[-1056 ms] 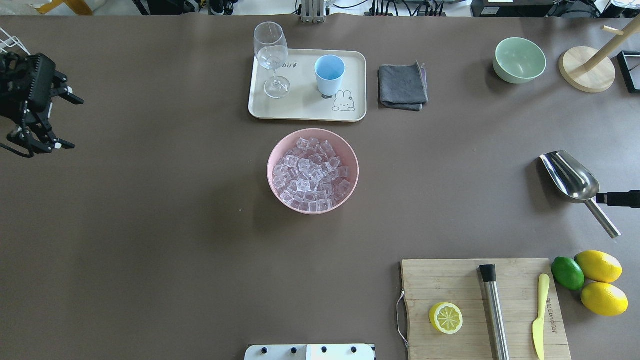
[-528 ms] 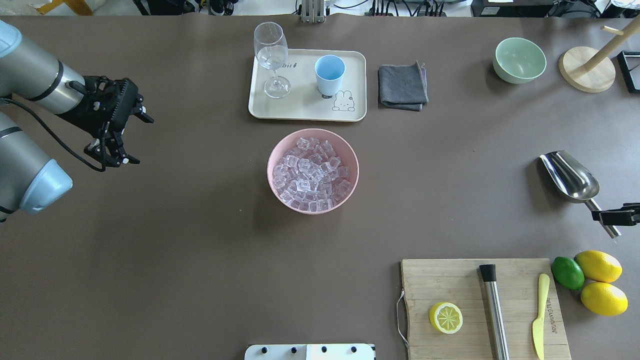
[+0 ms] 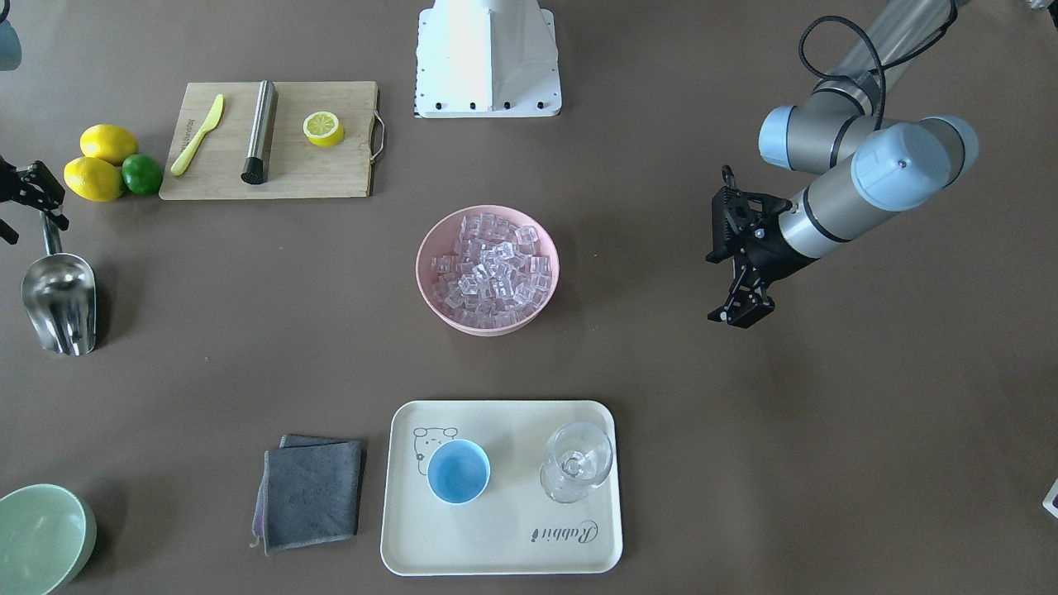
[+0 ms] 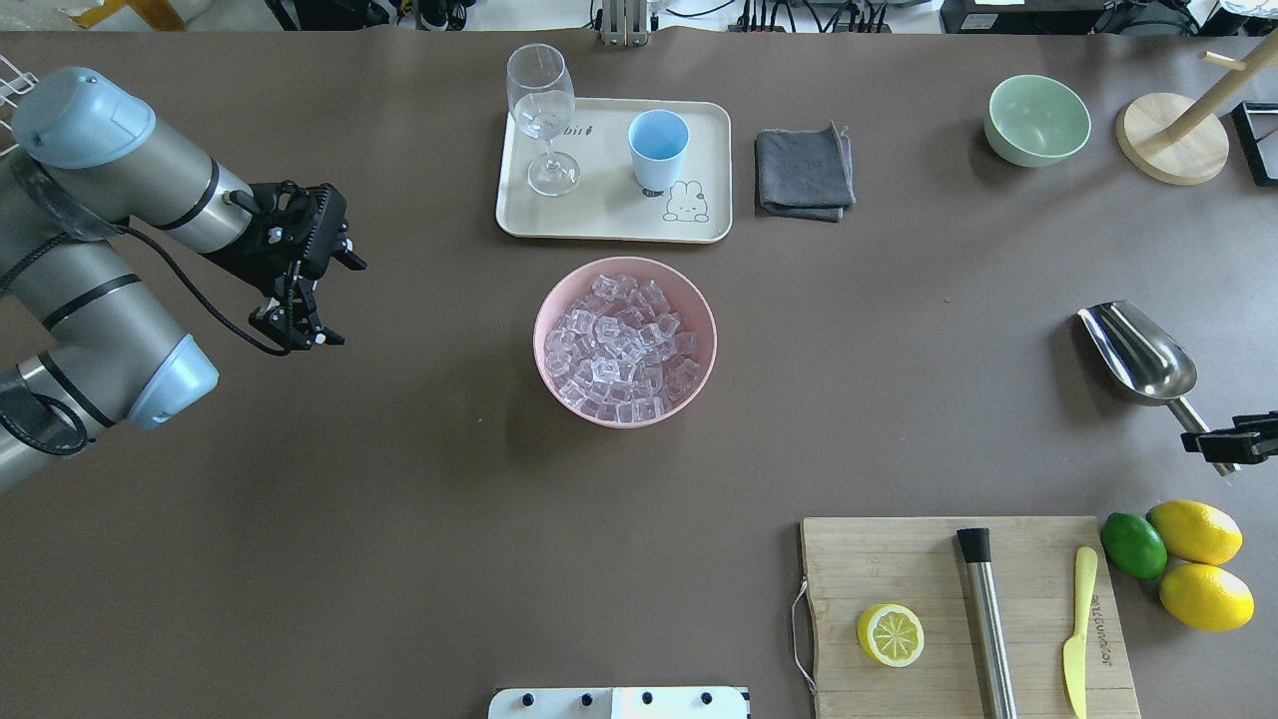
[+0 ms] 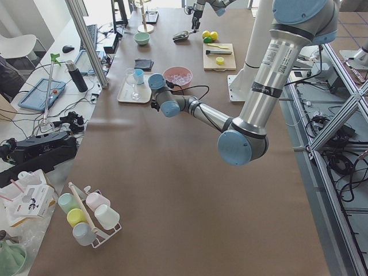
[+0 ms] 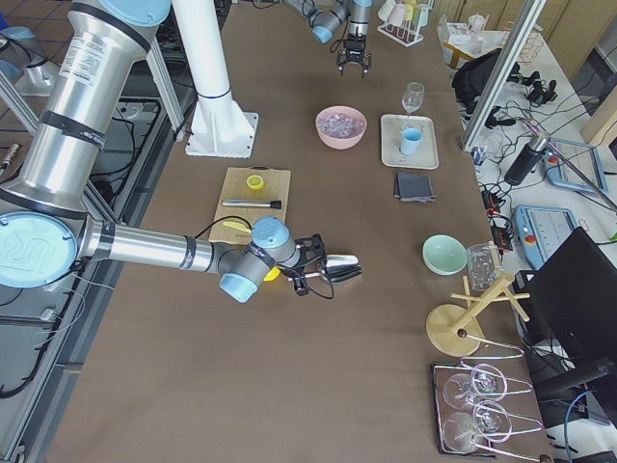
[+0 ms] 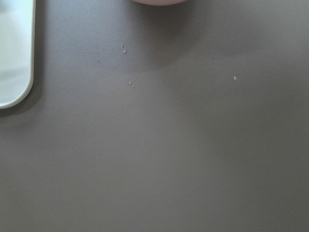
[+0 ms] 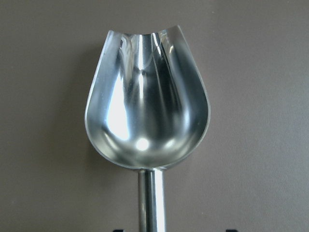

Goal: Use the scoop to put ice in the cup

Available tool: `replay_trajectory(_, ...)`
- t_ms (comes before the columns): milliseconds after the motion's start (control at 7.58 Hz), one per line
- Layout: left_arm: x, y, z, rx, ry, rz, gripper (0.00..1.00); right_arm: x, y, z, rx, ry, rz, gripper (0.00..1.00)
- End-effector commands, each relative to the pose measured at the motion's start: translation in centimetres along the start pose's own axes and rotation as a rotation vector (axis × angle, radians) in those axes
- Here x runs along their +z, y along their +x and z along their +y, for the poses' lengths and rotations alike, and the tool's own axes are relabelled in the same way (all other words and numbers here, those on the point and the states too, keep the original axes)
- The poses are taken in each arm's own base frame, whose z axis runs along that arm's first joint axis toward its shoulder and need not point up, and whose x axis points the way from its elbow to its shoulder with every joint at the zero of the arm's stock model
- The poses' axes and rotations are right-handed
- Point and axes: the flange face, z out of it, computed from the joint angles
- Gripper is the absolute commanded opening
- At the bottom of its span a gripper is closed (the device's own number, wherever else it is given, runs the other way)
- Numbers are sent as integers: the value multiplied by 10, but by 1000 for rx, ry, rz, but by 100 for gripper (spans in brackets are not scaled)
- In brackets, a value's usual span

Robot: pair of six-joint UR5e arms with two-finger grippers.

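Straddling scoop [image 4: 1143, 355] handle near right edge of bench [image 4: 399, 559]: right gripper [image 4: 1230, 439], jaws apart | left gripper [image 4: 349, 305] released, hovering toward left edge

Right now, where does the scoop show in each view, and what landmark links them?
Front-facing: scoop, left edge.
Overhead: scoop, right edge.
Exterior left: scoop, top centre, far.
Exterior right: scoop, near centre.
Left wrist: not in it.
Right wrist: scoop fills the picture.
Landmark: the cutting board, near its end by the lemons.
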Motion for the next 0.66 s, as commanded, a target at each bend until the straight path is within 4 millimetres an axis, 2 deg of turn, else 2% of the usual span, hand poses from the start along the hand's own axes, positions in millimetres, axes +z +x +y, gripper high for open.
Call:
replay_trajectory(0,24,10,-63,-70,95,12,99,5,-6,3,-17,-17,-9,75)
replay_trajectory(132,39,23,-78,-107,122,5,99,7,-8,4,-21,-21,-11,72)
replay_trajectory(264,56,35,-89,-87,126,-29,99,6,-8,6,-35,-25,-13,64)
replay_trajectory(396,64,38,-99,-111,125,-34,99,6,-6,8,-49,-29,-10,50)
replay_trajectory(528,71,43,-113,-166,136,-17,99,8,-8,9,-54,-35,-13,45)
